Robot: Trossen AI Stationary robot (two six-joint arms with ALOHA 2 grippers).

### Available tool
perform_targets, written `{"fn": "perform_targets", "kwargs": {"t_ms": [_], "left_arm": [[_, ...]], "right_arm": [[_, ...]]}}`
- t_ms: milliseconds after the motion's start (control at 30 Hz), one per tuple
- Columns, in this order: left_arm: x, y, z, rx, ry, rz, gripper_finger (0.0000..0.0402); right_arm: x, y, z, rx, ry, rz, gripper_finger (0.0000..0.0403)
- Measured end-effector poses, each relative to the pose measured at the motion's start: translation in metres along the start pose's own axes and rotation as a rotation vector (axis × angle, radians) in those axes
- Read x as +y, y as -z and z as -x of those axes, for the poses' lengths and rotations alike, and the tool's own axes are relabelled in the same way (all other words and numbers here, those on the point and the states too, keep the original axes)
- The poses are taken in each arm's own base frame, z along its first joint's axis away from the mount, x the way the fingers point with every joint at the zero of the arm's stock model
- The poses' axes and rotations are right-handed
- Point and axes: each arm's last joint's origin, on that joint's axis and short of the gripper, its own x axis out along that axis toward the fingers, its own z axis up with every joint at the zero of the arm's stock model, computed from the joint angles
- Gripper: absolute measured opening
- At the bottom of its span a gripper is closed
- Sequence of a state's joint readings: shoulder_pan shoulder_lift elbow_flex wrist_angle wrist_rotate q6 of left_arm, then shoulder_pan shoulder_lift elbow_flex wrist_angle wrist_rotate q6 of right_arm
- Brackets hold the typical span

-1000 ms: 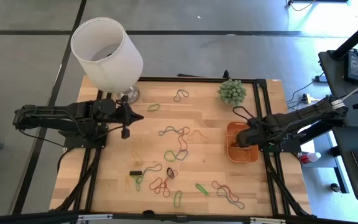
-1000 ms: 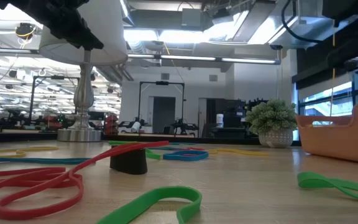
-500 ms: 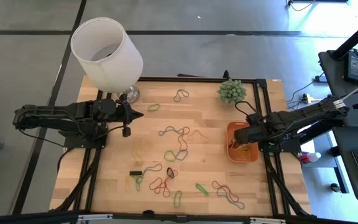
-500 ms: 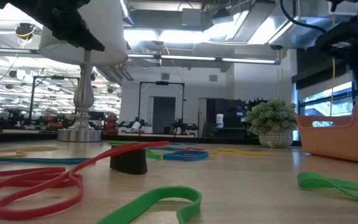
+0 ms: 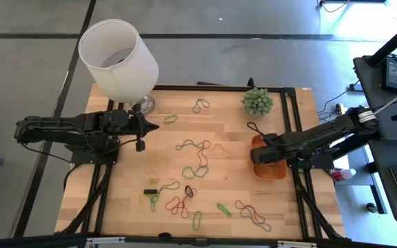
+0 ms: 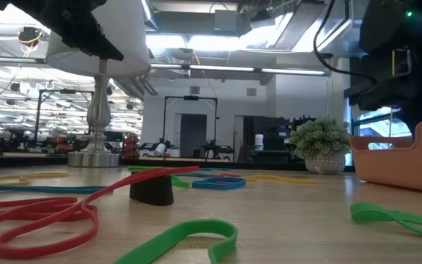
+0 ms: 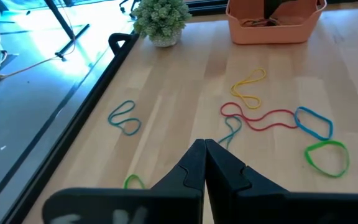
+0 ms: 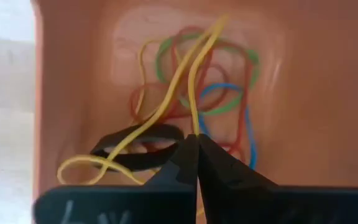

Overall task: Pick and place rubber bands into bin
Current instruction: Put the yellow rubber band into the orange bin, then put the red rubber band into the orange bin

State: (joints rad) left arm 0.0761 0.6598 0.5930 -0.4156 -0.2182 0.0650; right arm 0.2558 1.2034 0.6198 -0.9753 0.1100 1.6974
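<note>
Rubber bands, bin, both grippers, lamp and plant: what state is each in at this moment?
Right gripper: over the bin, shut on a yellow rubber band.
Yellow rubber band: pinched, trailing down into the bin.
Bin: upright, several bands inside.
Loose rubber bands: scattered flat on the table.
Left gripper: shut, empty, above the table near the lamp.
Lamp: upright.
Plant: upright.

The lamp crowds the surface's far left corner, the potted plant the far right, just behind the bin. Between them, a green and a blue band lie; rubber bands litter the middle and near edge.
</note>
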Motion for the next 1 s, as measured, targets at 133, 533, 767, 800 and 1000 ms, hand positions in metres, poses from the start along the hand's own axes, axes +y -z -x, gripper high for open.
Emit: {"fn": "perform_targets", "kwargs": {"t_ms": [133, 533, 767, 800, 1000], "left_arm": [[-0.001, 0.0, 0.0, -0.001, 0.018, 0.004, 0.0003], [-0.002, 0.0, 0.0, -0.003, 0.039, 0.039, 0.0001], [-0.008, -0.001, 0.001, -0.008, 0.114, 0.027, 0.0002], [-0.008, -0.001, 0.001, -0.009, 0.121, 0.026, 0.0002], [-0.011, -0.001, 0.002, -0.011, 0.143, 0.026, 0.0003]], "right_arm": [[0.003, 0.0, 0.002, 0.011, -0.021, -0.002, 0.0056], [0.018, 0.001, 0.05, 0.028, -0.17, -0.024, 0.0176], [0.045, 0.024, 0.105, -0.034, -0.341, 0.075, 0.0132], [0.05, 0.03, 0.112, -0.028, -0.359, 0.098, 0.0124], [0.078, 0.08, 0.13, 0.029, -0.374, 0.242, 0.0089]]}}
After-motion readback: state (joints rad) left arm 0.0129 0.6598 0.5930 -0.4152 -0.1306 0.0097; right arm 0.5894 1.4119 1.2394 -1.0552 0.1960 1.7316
